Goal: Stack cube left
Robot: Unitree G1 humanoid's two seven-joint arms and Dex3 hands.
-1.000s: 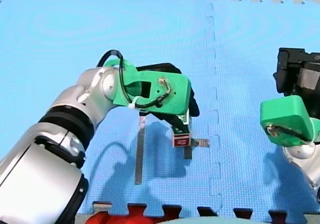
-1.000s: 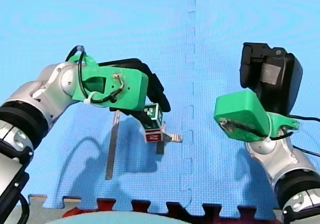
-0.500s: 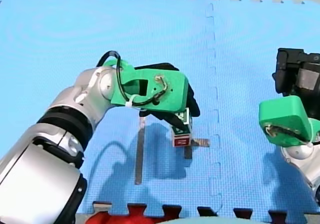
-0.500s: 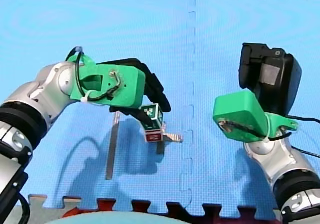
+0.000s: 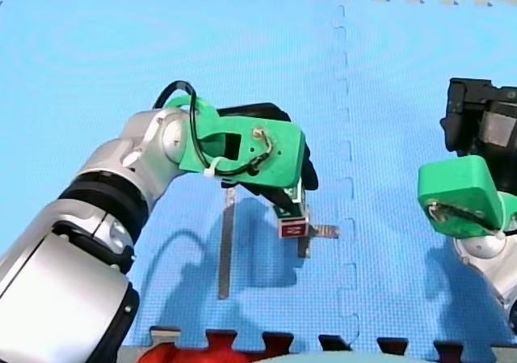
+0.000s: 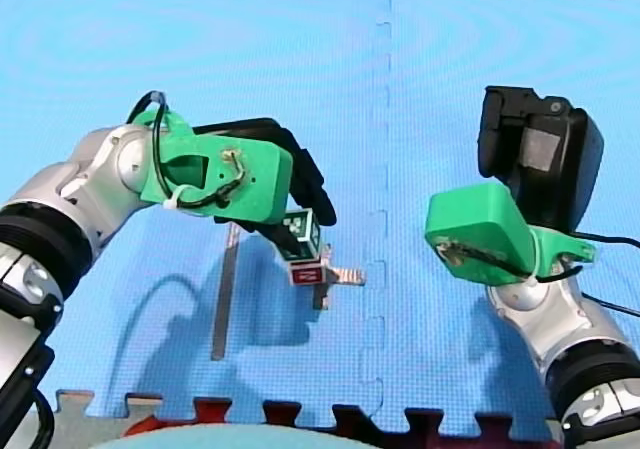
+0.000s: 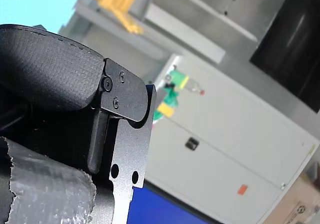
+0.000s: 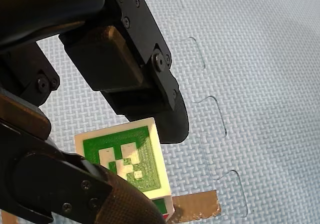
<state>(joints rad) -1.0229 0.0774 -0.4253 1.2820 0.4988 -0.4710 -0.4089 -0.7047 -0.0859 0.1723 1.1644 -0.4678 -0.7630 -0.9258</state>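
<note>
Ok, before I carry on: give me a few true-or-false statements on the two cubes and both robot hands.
1. The left robot hand grips the green cube. True.
2. The green cube is directly over the red cube. True.
3. The red cube lies on the right-hand side of the mat seam. False: it is to the left of the seam, at the tape cross.
4. The right robot hand is touching the red cube. False: it is off to the right of the seam, well apart from both cubes.
5. The green cube lies alone on the mat, away from either hand. False: it is between the left robot hand's fingers.
</note>
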